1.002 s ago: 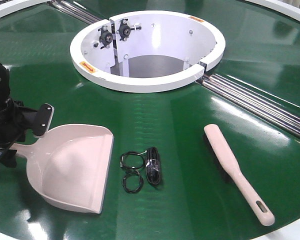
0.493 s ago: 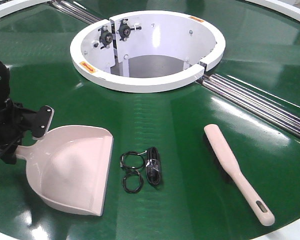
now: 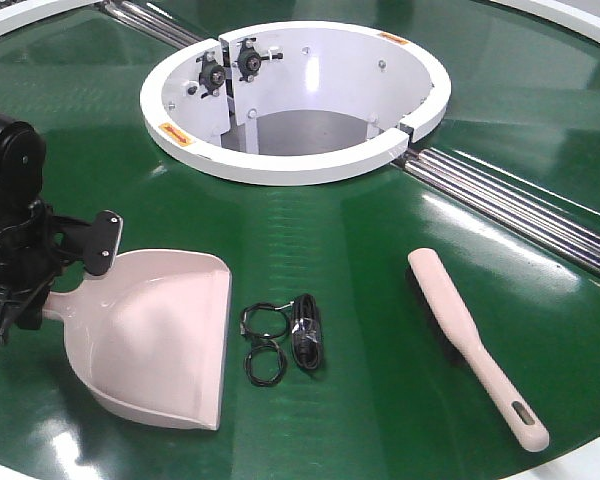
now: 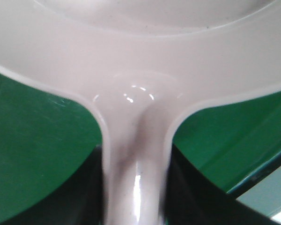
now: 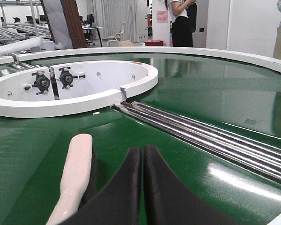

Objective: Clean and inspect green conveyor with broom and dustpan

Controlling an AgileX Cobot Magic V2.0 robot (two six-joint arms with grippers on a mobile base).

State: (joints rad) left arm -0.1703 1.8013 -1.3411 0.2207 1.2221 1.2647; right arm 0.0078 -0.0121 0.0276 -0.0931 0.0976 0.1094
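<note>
Left end effector [image 3: 55,285]: at 9 o'clock in the front view, dark fingers clamped on either side of the dustpan handle; the wrist view shows the handle running between them.
Dustpan [image 3: 150,340]: on the green conveyor [image 3: 380,270], at 8 o'clock from the white ring [image 3: 280,165]; flat lip faces 3 o'clock.
Black loops [image 3: 280,340]: small coils and a bundled cord at 6 o'clock from the ring, just beside the lip.
Broom [image 3: 470,340]: lies flat at 4 o'clock from the ring, slotted handle end pointing to 5 o'clock.
Roller strips [image 3: 520,205]: run from the ring toward 4 o'clock.
Right end effector [image 5: 143,187]: fingers pressed together, nothing between them; broom at its 9 o'clock.
</note>
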